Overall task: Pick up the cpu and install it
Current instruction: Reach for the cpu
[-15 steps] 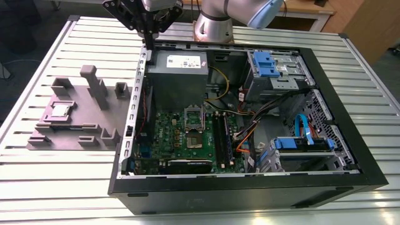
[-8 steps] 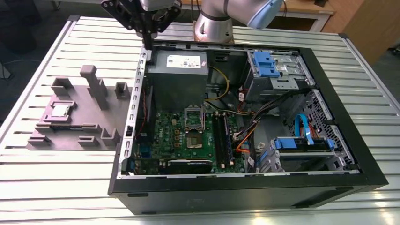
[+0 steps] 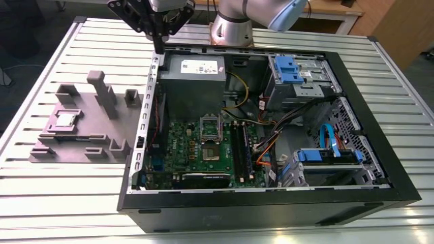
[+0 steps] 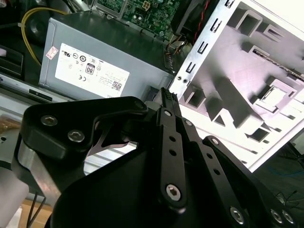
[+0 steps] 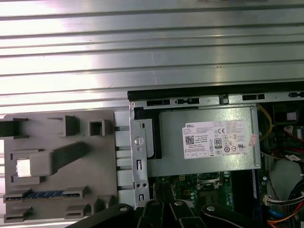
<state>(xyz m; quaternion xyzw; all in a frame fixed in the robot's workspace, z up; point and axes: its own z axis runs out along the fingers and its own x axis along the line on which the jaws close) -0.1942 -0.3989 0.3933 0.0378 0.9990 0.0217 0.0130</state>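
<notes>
The gripper point(image 3: 158, 48) hung above the far corner of the open computer case point(image 3: 271, 213), over the wall nearest the exterior view's left, with the grey power supply point(image 3: 193, 76) just beside and below it. Its fingers looked pressed together into one dark point with nothing between them, though in the second wrist view the black linkages crowded the tips and a thin gap could not be ruled out. From there the cpu point(image 3: 66, 120) lay outside the case, off toward the exterior view's left and nearer that camera, well apart from the gripper and lower than it. It rested flat, silvery face up, in a shallow square pocket of the grey fixture point(image 3: 101, 127) that sat on the slatted table point(image 3: 68, 203) alongside the case wall. Being square, the chip offered no long axis; its edges ran roughly parallel to the fixture's edges and to the case wall. The motherboard point(image 3: 183, 147) lay on the case floor on the other side of that wall, so the chip and the board sat on opposite sides of the gripper's position, with the wall between them
</notes>
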